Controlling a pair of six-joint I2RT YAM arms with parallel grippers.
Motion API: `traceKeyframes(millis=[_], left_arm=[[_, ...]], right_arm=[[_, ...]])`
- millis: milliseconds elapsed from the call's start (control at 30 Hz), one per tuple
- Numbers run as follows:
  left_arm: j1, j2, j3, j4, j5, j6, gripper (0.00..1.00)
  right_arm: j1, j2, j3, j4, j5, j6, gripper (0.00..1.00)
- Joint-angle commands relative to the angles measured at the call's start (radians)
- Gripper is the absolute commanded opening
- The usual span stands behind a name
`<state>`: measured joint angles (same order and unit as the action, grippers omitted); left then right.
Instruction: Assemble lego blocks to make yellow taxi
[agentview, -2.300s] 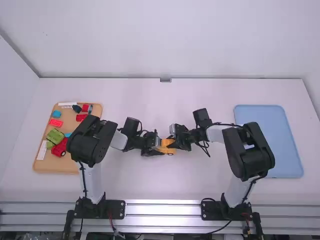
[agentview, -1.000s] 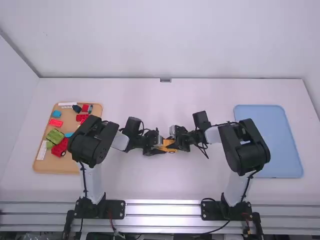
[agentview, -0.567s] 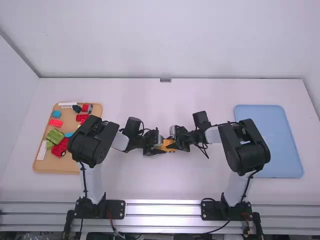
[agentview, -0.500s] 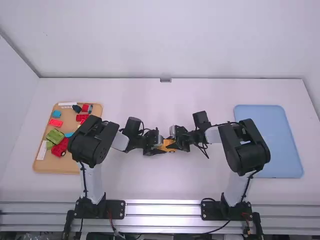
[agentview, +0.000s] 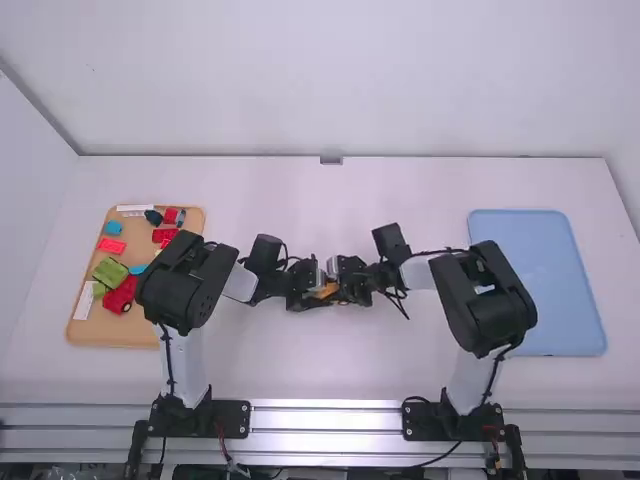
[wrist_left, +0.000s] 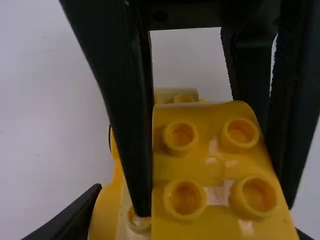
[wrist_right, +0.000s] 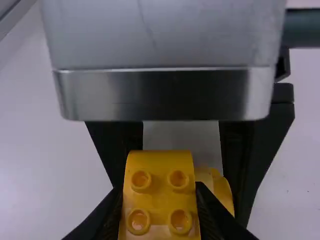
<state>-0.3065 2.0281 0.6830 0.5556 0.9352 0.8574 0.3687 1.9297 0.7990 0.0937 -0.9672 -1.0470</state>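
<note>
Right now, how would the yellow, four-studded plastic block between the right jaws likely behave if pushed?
The block would probably stay stiff, given its moulded studs. Its shiny surface might slip, though jaws flank both sides.

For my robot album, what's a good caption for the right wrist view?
The right gripper pinches a yellow block with four round studs.

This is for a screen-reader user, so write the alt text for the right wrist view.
The right gripper holds a yellow toy block with round studs. Just beyond, the left gripper holds a rounded yellow piece over the white table.
</note>
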Motion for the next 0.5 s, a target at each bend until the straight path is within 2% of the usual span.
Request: traceKeyframes(millis=[0, 33, 133, 333, 467], left_arm=[[-0.008, 0.018, -0.003, -0.001, 0.013, 0.022, 0.32], [-0.008, 0.018, -0.003, -0.002, 0.013, 0.022, 0.32], [-0.008, 0.018, -0.003, -0.001, 0.013, 0.022, 0.32], [-0.008, 0.018, -0.003, -0.001, 0.014, 0.022, 0.31], [-0.008, 0.018, -0.003, 0.002, 0.014, 0.022, 0.31]], right_arm=[[-0.034, 0.024, -0.012, -0.002, 0.026, 0.003, 0.0], [-0.055, 0.02, -0.013, 0.008, -0.08, -0.025, 0.0], [-0.089, 0.017, -0.013, 0.008, -0.185, -0.064, 0.0], [-0.105, 0.02, -0.015, 0.003, -0.131, -0.019, 0.0], [-0.07, 0.031, -0.016, 0.001, -0.074, -0.012, 0.0]])
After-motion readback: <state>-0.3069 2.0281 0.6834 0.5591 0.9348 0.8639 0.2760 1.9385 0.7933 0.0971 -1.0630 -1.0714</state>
